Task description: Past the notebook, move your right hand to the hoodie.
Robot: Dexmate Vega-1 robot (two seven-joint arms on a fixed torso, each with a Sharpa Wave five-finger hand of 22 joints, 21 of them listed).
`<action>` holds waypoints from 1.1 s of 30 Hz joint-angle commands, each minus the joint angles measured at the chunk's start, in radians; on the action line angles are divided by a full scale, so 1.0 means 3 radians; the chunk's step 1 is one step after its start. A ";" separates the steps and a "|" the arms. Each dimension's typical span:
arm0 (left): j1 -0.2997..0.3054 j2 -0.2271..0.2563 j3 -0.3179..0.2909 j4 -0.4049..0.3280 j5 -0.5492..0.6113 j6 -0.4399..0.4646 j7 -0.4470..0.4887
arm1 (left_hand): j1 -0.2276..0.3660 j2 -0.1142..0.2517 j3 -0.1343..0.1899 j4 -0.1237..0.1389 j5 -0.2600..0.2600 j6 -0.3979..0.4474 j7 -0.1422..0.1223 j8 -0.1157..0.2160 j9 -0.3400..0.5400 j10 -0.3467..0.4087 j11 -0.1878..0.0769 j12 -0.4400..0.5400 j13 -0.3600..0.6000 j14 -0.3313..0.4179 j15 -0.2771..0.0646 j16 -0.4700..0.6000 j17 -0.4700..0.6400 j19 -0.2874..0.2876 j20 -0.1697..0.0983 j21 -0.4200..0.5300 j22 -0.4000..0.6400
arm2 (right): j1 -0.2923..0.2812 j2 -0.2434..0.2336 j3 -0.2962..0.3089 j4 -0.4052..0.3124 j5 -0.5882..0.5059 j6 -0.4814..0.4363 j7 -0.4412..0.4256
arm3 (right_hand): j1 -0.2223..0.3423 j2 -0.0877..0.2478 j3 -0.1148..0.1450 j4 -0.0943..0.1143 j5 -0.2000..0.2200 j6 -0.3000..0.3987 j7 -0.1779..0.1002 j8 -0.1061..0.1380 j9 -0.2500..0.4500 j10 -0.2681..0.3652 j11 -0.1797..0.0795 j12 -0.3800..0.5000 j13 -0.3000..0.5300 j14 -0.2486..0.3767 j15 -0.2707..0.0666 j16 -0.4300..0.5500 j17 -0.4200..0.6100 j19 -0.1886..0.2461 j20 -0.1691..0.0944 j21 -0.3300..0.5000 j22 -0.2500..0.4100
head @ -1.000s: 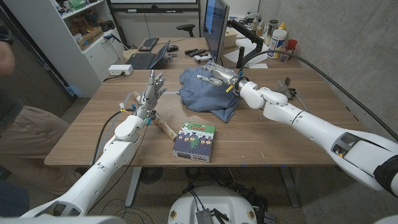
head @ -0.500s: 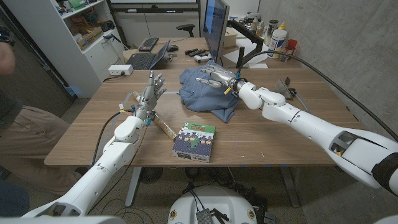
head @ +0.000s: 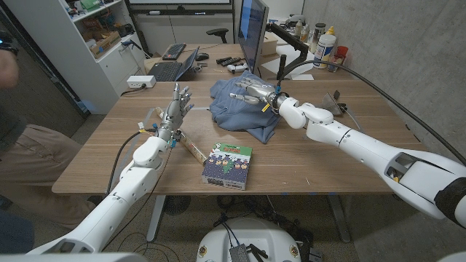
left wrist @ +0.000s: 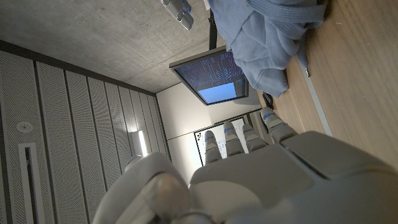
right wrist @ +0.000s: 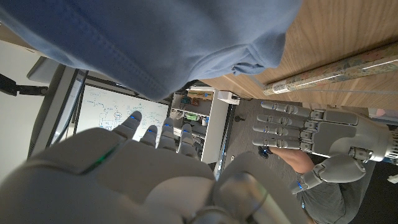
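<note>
A crumpled blue hoodie [head: 245, 110] lies at the table's far middle, in front of the monitor. My right hand [head: 250, 90] hovers over its top, fingers stretched out and apart, holding nothing; contact with the cloth is unclear. In the right wrist view the hoodie [right wrist: 174, 37] hangs just beyond my right hand [right wrist: 143, 168]. The notebook [head: 228, 165], with a patterned green cover, lies near the front edge, closer to me than the right arm. My left hand [head: 177, 102] stands upright left of the hoodie, fingers apart and empty; the same left hand [right wrist: 311, 134] shows in the right wrist view.
A roll of wrapping paper [head: 191, 148] lies between my left arm and the notebook. A monitor [head: 252, 33] stands behind the hoodie, a laptop [head: 175, 67] far left, bottles [head: 325, 45] far right. A person [head: 22, 145] sits at the table's left side.
My right hand has come down a little over the hoodie. The left hand and the notebook have not moved.
</note>
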 commanded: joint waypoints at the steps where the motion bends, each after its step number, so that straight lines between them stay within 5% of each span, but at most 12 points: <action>1: 0.0040 0.0019 0.0001 -0.0055 -0.0008 -0.0006 0.0039 | 0.0041 -0.0002 -0.0017 0.0004 -0.0011 -0.0010 -0.0001 0.0006 0.0011 0.0025 0.0022 0.0010 0.0016 -0.0022 0.0021 0.0012 0.0007 0.0000 -0.0001 0.0012 0.0017 | 0.0005 -0.0020 -0.0021 0.0006 -0.0019 -0.0008 0.0020 | -0.0034 0.0136 -0.0006 0.0027 0.0002 0.0020 -0.0030 0.0019 0.0014 -0.0002 0.0006 -0.0001 0.0011 -0.0048 -0.0031 0.0008 0.0011 -0.0011 -0.0011 0.0027 0.0004; 33: 0.0059 0.0027 0.0034 -0.0050 -0.0008 0.0038 0.0057 | 0.0041 -0.0002 -0.0019 0.0008 -0.0013 -0.0009 -0.0003 0.0008 0.0011 0.0028 0.0021 0.0010 0.0017 -0.0021 0.0022 0.0013 0.0007 0.0002 -0.0001 0.0013 0.0017 | 0.0007 -0.0048 -0.0046 0.0031 -0.0040 -0.0019 0.0089 | -0.0041 0.0139 -0.0002 0.0038 0.0003 0.0021 -0.0029 0.0018 0.0014 0.0004 0.0001 0.0006 0.0011 -0.0046 -0.0031 0.0010 0.0010 -0.0007 -0.0023 0.0030 0.0004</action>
